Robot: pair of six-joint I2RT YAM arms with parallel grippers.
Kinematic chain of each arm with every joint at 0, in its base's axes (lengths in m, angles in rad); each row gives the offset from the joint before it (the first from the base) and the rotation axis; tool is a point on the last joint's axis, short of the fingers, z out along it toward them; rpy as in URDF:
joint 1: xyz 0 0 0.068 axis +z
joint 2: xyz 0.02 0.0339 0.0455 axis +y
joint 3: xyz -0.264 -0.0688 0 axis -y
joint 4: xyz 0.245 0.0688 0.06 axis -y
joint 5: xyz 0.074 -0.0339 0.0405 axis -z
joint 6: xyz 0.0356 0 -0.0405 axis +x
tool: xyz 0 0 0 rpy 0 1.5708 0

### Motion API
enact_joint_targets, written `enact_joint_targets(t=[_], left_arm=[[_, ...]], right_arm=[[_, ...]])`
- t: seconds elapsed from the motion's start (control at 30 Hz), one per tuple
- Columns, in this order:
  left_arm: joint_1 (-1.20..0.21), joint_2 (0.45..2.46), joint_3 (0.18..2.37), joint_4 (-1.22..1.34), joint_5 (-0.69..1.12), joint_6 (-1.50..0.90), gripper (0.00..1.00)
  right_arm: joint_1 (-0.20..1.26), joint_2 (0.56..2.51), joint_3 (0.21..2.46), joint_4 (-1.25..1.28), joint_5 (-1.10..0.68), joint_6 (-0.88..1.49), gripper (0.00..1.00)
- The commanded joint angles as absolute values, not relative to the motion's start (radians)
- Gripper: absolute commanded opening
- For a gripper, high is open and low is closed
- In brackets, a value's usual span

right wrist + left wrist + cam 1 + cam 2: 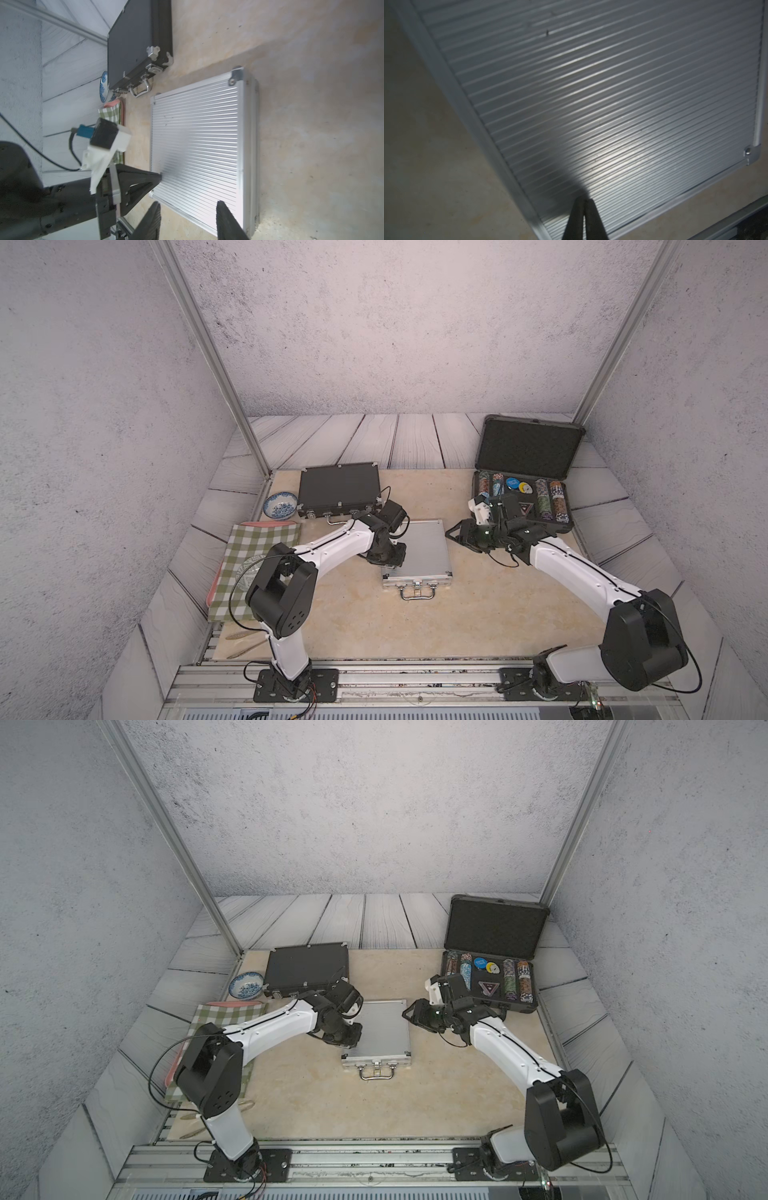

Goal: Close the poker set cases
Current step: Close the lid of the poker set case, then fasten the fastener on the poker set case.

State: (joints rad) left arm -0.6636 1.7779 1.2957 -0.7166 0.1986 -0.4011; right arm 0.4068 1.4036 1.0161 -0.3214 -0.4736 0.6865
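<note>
Chips [542, 499] in lid-up grey case [528, 448]; black case [338, 485], silver case [424, 551] closed; left fingers [574, 220] together, right fingers [152, 224] apart, empty.

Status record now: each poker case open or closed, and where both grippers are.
black case: closed, back left
silver case: closed, centre, handle toward the robot
dark-grey case: open, lid upright, chips inside, back right
left gripper: shut, tips on or just above the silver case's lid
right gripper: open, at the silver case's right edge, holding nothing
left to do: close the dark-grey case
</note>
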Motion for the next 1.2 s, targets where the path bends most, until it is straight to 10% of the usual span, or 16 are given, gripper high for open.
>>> enact_joint_targets(t=[0.0,0.83,1.17], left_arm=[[-0.667,1.799,1.237,-0.712,0.183,-0.416,0.09],[-0.740,1.612,1.179,-0.735,0.209,-0.494,0.16],[-0.842,1.585,0.919,-0.215,0.387,-0.767,0.48]], right_arm=[[0.471,1.471,1.082,-0.398,-0.458,0.613,0.45],[0.582,1.734,0.930,-0.293,-0.447,0.653,0.39],[0.560,1.757,0.925,-0.288,-0.446,0.670,0.38]])
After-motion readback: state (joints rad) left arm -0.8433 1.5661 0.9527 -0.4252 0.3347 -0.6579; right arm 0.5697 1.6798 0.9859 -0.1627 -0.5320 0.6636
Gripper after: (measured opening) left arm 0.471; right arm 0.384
